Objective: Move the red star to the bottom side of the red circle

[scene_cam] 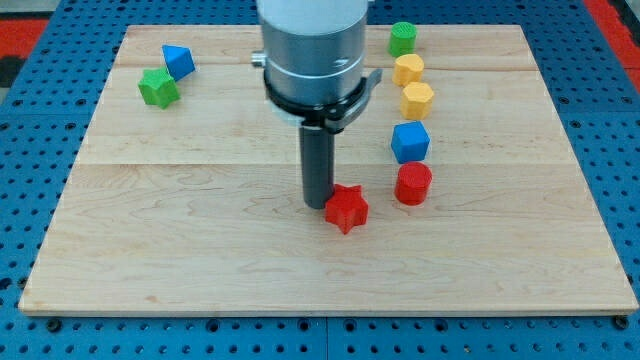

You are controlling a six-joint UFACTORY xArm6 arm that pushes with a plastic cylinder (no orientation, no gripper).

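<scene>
The red star (347, 209) lies on the wooden board a little below the middle. The red circle (413, 184) stands to its right and slightly higher, with a gap between them. My tip (319, 205) rests on the board just left of the red star, touching or nearly touching its left side. The rod rises from there to the grey arm body at the view's top.
A blue block (410, 142) sits just above the red circle. Two yellow blocks (417, 99) (408, 69) and a green block (402, 38) line up above it. A green star (158, 88) and a blue block (178, 61) lie at the top left.
</scene>
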